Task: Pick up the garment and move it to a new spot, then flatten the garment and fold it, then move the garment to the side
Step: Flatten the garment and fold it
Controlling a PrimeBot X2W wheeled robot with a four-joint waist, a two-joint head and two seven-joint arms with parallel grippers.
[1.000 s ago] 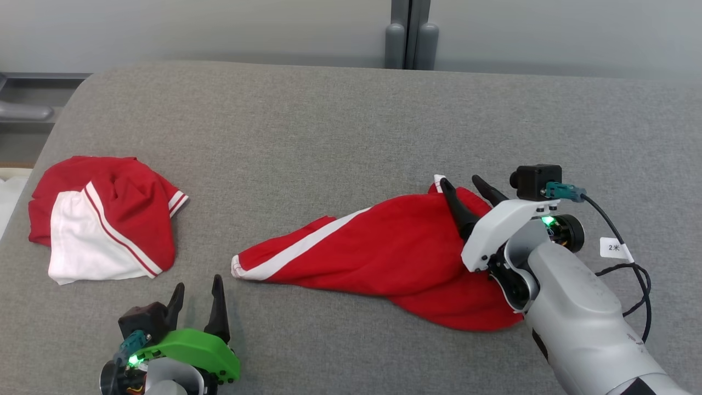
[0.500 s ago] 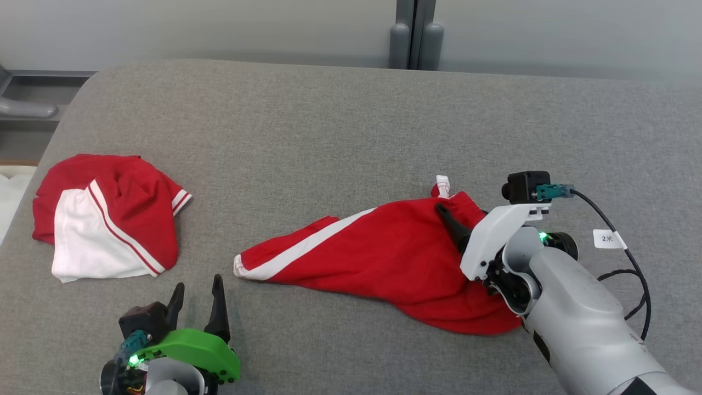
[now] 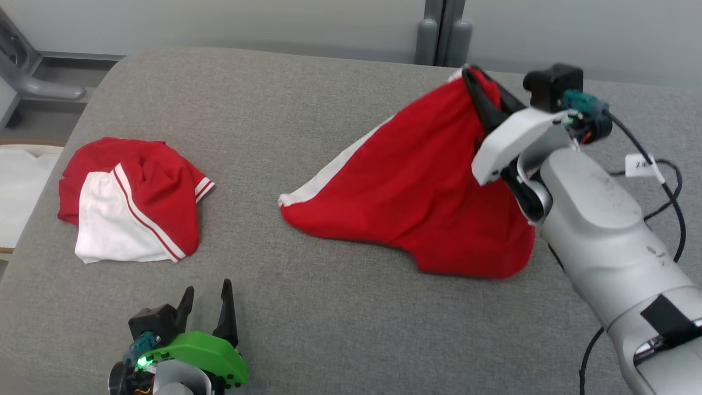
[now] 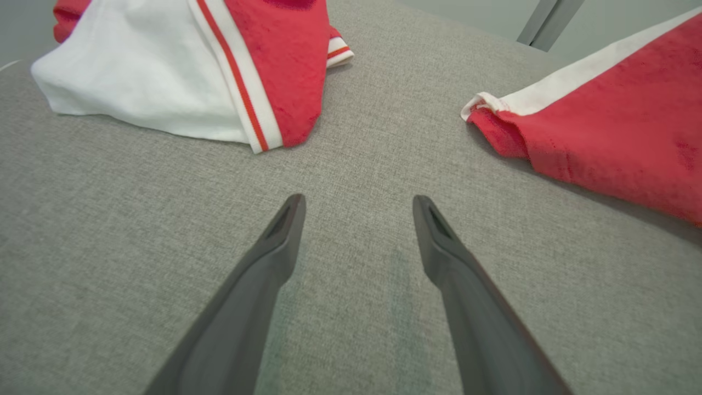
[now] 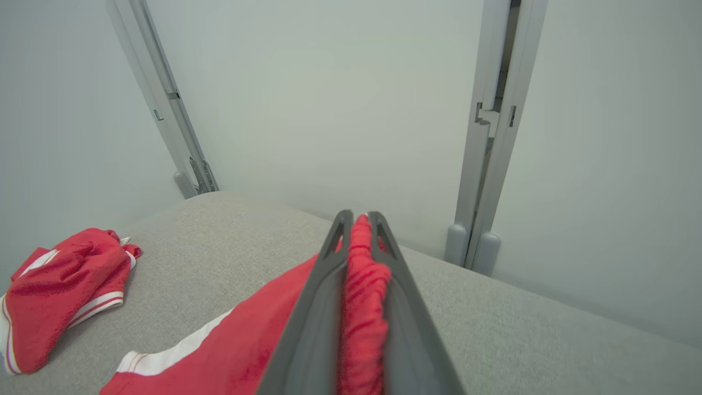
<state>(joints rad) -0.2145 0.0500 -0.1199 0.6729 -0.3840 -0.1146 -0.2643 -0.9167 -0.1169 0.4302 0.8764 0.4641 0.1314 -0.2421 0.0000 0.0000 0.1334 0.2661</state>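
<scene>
Gripping the garment [image 3: 428,186] by a bunched red fold with the right gripper [image 3: 470,71], fingers pinched together on the cloth at 1 o'clock of the head view, close to the far edge of the gray table [image 3: 329,329]. Raised at that end only, draping down toward 5 o'clock and resting on the table along the lower hem, with a white stripe down to a corner pointing at 9 o'clock. Leaving a broad band of bare gray between that corner and a red-and-white bundle [image 3: 137,203] crumpled at 9 o'clock, well apart. Leaving more bare gray across 6 o'clock, down to the left gripper [image 3: 207,286] at 7 o'clock, fingers spread wide with nothing between them. Bounded at 11 o'clock by a rounded table corner, and at 12 o'clock by a post [image 3: 444,33] and a pale wall just behind the far edge, near the raised fold. Hiding the garment's side at 3 o'clock behind the right forearm. Cut off by the picture edge at 9 o'clock: a white cloth [image 3: 19,192] beyond the table. Too small to read: a tag [image 3: 639,164] on a black cable [image 3: 672,181] at 3 o'clock. Cannot tell, in the right wrist view, how far down the fold reaches between the fingers.
</scene>
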